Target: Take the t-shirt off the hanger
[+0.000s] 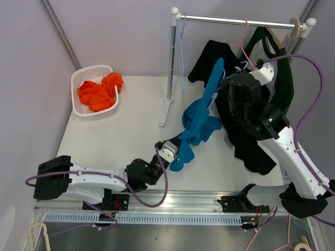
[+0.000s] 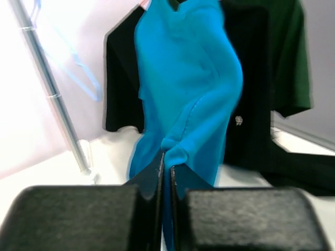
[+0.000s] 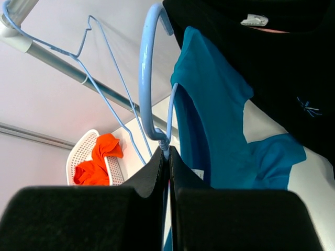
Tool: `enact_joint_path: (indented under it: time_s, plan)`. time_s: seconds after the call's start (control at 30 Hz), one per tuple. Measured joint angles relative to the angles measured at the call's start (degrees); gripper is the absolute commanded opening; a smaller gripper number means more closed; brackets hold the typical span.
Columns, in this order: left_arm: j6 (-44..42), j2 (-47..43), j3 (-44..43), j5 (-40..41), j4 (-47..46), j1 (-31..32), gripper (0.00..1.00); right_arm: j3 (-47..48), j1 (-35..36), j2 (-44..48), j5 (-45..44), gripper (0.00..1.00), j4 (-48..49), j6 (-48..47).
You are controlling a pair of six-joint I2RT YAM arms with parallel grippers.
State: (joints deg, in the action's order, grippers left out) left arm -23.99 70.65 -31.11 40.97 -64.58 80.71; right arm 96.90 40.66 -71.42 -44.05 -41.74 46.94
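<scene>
Blue soft t-shirt (image 2: pixel 183 78), creased hem pinched in left tool (image 2: pixel 166 172), thin curved pale-blue hanger (image 3: pixel 144 78) clamped in right tool (image 3: pixel 167 157).

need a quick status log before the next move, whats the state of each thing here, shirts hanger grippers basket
blue t-shirt: stretched, lower end pinched, top up by the hanger
hanger: off the rail, held at its neck
left gripper: shut on blue t-shirt
right gripper: shut on hanger
black shirt: hanging from the rail
green shirt: hanging from the rail
basket: upright, holding orange cloth
</scene>
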Motion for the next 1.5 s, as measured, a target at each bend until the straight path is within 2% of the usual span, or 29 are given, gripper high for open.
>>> enact_joint_path:
  time_s: [0.23, 0.4, 0.63, 0.73, 0.87, 0.97, 1.03, 1.13, 1.23, 1.33, 1.5]
  plan:
    - [3.78, -1.2, -5.42, -6.97, 10.38, 0.15, 0.01, 5.88, -0.11, -2.71, 0.94, 0.0, -3.32, 1.25]
    - [3.39, -7.78, -3.28, -9.31, 12.55, 6.43, 0.01, 14.75, -5.18, -7.8, 6.69, 0.0, -8.28, 3.69]
    - [1.27, -16.22, -1.62, -9.07, 14.12, 18.67, 0.01, 19.78, -23.12, -14.75, 33.53, 0.0, -11.78, 9.16]
    - [0.37, -16.65, 0.48, -7.41, 13.35, 20.06, 0.0, 23.87, -28.09, -18.84, 44.19, 0.0, -13.97, 10.64]
    - [0.2, -15.69, 3.82, -5.2, 12.17, 19.12, 0.0, 27.23, -30.27, -21.2, 52.41, 0.0, -14.73, 11.43]
    - [6.75, -15.3, 2.8, -6.6, 18.91, 12.41, 0.01, 28.24, -28.33, -20.65, 52.83, 0.0, -14.8, 10.38]
    - [15.28, -15.32, -0.76, -9.7, 29.27, 3.58, 0.01, 27.3, -24.52, -18.78, 50.23, 0.0, -14.97, 8.74]
    - [25.81, -17.22, -7.13, -11.91, 42.8, -9.9, 0.01, 19.78, -16.2, -12.09, 46.36, 0.0, -13.68, 4.85]
    - [31.39, -22.1, -11.52, -13.4, 53.72, -16.52, 0.01, 12.79, -11.82, -4.92, 43.82, 0.0, -14.12, -0.5]
    - [36.5, -23.28, -22.71, -16.44, 68.15, -25.68, 0.01, 12.09, -12.28, -1.7, 39.19, 0.0, -14.95, -6.1]
    - [42.58, -14.71, -46.6, -22.95, 84.65, -40.68, 0.01, 14.58, -12.81, -3.13, 34.84, 0.0, -14.8, -12.57]
